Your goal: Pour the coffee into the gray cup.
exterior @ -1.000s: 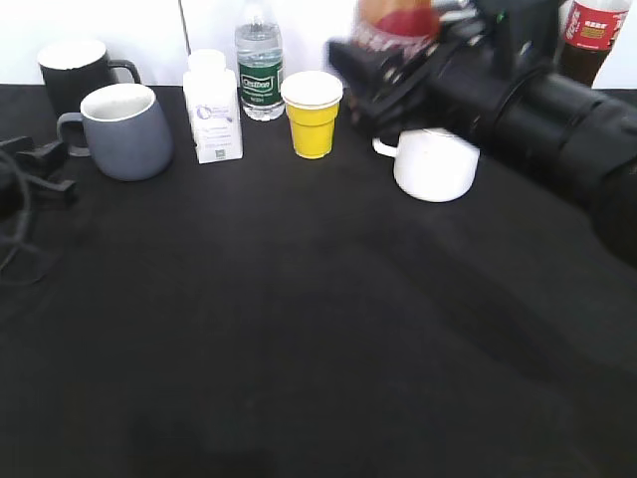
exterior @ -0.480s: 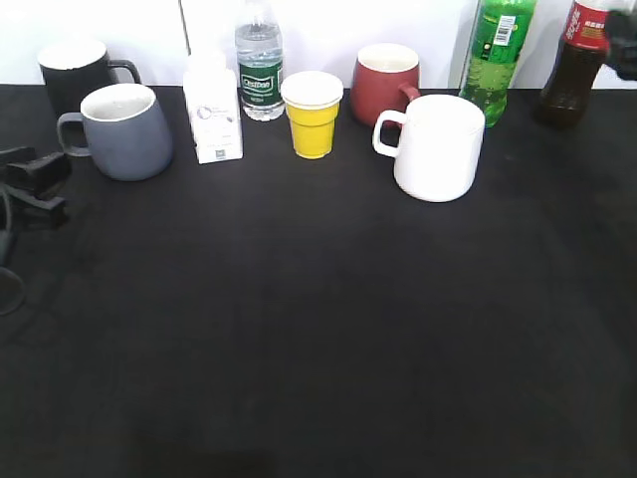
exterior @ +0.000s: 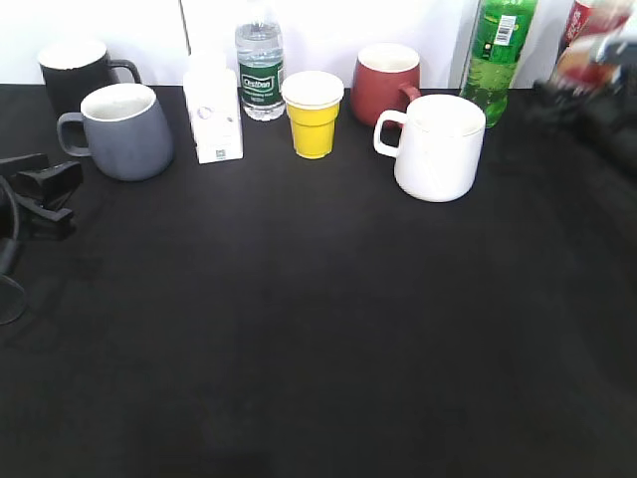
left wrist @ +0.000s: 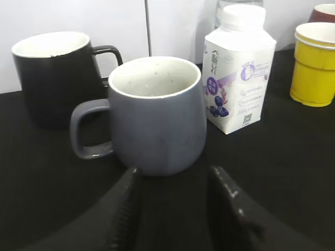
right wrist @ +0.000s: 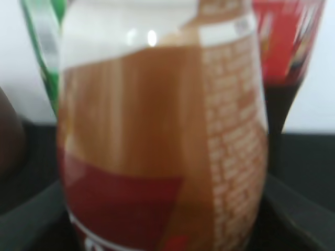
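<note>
Gray cup: the gray cup (exterior: 124, 129) stood upright at the far left of the worktop (exterior: 318, 339), handle to the left, just in front of a black mug (exterior: 75, 70) and beside a white carton (exterior: 213, 108).
Left gripper: the left gripper (left wrist: 172, 209) sat low just before the gray cup (left wrist: 154, 112), its fingers (left wrist: 128, 209) spread apart and holding nothing.
Coffee: the coffee bottle (right wrist: 162, 130) filled the right wrist view, blurred; from the room it was a smear (exterior: 589, 55) at the far right edge, near the green bottle (exterior: 498, 55).
Right gripper: dark fingers (right wrist: 293, 209) flanked the bottle on both sides and gripped it.
Elsewhere: a yellow cup (exterior: 313, 115), a red mug (exterior: 386, 80) and a white mug (exterior: 436, 144) stood along the far side.
</note>
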{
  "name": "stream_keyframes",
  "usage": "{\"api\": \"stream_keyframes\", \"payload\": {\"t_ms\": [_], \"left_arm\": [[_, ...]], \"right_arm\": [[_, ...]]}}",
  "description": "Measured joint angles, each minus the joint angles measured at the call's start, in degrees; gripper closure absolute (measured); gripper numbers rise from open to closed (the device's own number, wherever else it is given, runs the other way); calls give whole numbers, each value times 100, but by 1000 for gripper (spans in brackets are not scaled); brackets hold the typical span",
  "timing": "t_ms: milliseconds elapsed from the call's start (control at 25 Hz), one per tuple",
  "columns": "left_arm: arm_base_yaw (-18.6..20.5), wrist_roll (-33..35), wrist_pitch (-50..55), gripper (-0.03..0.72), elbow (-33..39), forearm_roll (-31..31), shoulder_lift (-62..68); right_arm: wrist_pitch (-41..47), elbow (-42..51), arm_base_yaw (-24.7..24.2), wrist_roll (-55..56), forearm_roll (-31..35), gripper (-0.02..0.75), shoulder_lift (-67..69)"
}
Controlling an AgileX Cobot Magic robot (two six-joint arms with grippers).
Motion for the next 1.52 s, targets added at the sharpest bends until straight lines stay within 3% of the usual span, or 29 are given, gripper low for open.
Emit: {"api": "stream_keyframes", "payload": {"t_ms": [320,440,520,800,920,1000,1160,1280,1400,1520], "left_arm": [[0,0,5,368,0,14,0],[0,0,6,368,0,14,0],[0,0,11,368,0,19,0],[0,0,17,368,0,19,0],[0,0,175,368,0,19,-144],[0,0,1351,368,-229,24,-638],[0,0,4599,368,-1151,11,-1641],[-381,0,7041,339,-1531,-256,-2247],[-1006,0,8757,207,-1797,-1023,-2748],[-1131,0,10547,190,-2202,-1271,-3324]], "right_arm": [[-132,-524,0,148,-294,204,860],[-128,-534,0,148,-257,102,860],[11,-529,0,148,-253,89,853],[376,224,0,148,-251,85,126],[1224,354,0,148,-308,98,-762],[2160,336,0,273,-639,108,-1528],[5403,231,192,554,-926,138,-2526],[7313,231,794,568,-293,144,-3059],[8600,-26,1497,560,-9,147,-3621],[10180,-438,1643,288,456,148,-4140]]}}
